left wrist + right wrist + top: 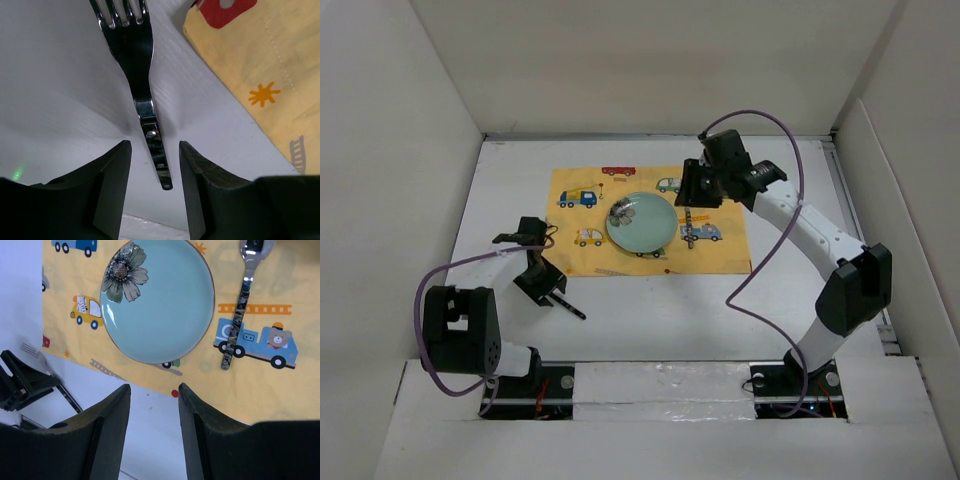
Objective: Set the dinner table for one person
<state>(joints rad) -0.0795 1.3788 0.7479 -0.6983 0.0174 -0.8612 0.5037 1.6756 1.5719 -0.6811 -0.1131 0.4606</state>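
The white dinner table (660,310) carries a yellow placemat (720,255) printed with vehicles. On the mat stand a light blue flowered plate (642,222), also in the right wrist view (160,305), and a spoon (691,232) lying to its right (240,310). A fork (135,60) lies on the bare table left of the mat's near corner (570,307). My left gripper (545,283) is open. In its wrist view (155,145) the fork's handle end sits between the fingers, touching neither. My right gripper (698,195) is open and empty, held above the mat by the spoon.
White panels (440,90) wall the table on the left, back and right. Purple cables (760,250) loop off both arms. The arm bases (790,380) stand at the near edge behind a white strip.
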